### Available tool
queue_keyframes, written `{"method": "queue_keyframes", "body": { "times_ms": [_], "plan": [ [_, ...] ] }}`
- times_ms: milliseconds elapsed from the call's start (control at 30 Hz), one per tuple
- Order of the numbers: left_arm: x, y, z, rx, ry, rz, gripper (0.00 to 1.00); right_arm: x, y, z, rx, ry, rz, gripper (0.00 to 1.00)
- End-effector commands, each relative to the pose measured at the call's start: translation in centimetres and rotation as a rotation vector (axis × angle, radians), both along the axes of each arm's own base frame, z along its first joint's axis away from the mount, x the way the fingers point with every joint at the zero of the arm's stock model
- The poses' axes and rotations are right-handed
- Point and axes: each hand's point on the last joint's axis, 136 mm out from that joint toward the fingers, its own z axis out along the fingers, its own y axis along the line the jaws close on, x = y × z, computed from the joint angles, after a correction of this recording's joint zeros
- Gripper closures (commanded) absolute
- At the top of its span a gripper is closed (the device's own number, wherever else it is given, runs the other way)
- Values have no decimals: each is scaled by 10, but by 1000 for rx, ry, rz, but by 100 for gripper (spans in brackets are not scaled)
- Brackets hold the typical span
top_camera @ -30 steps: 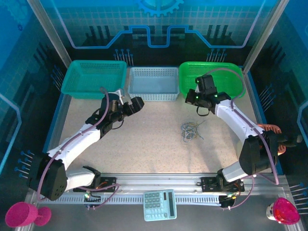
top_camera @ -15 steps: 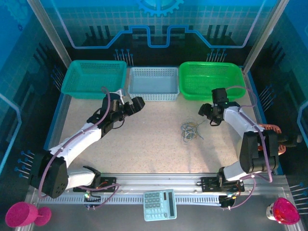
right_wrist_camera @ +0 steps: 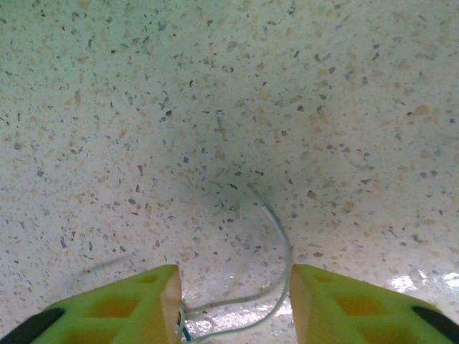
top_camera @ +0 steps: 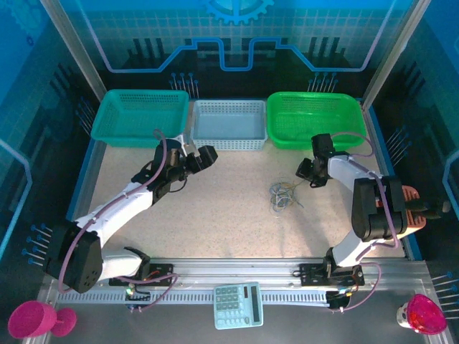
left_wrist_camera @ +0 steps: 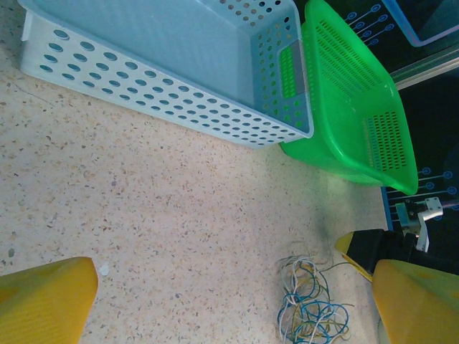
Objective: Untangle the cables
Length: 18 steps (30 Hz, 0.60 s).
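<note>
The cables (top_camera: 283,195) lie as a small loose clump on the speckled bench (top_camera: 237,215), a little right of its middle and in front of the green basket (top_camera: 315,118). The right claw (top_camera: 305,173) sits low just beside the clump, on its far right side. From the right wrist, this claw (right_wrist_camera: 233,304) stands about half open, holding nothing. One pale strand of the cables (right_wrist_camera: 281,261) loops over the bench in the gap between its two green-yellow fingers (right_wrist_camera: 143,301). The strand's lower end runs close to the finger at the picture's left; contact cannot be told.

The left claw (top_camera: 208,154) hangs well apart from the clump, near the front of the pale blue basket (top_camera: 229,123). From its wrist, the left claw (left_wrist_camera: 229,308) is wide and grips nothing. There the cables (left_wrist_camera: 312,304) show as blue, cream and yellowish curls on the bench, nearer the yellow finger at the picture's right.
</note>
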Motion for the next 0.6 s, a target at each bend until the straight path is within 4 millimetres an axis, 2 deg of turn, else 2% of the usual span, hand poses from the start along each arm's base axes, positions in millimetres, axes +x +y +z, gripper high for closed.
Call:
{"method": "queue_keyframes", "body": {
  "times_ms": [0,200,367,500,567],
  "plan": [
    [3,-8,6,-21,-11,-16,1,0,0,-8,9,14,1,60],
    [4,-8,6,-24,-12,-14,1,-1,0,-12,9,23,6,72],
    [3,-9,6,-24,-12,-19,1,0,4,-2,29,-7,22,100],
    [3,-10,7,-22,-15,-22,1,5,14,24,56,-77,48,100],
    [3,-11,6,-23,-15,-25,1,10,23,43,74,-125,78,100]
  ]
}}
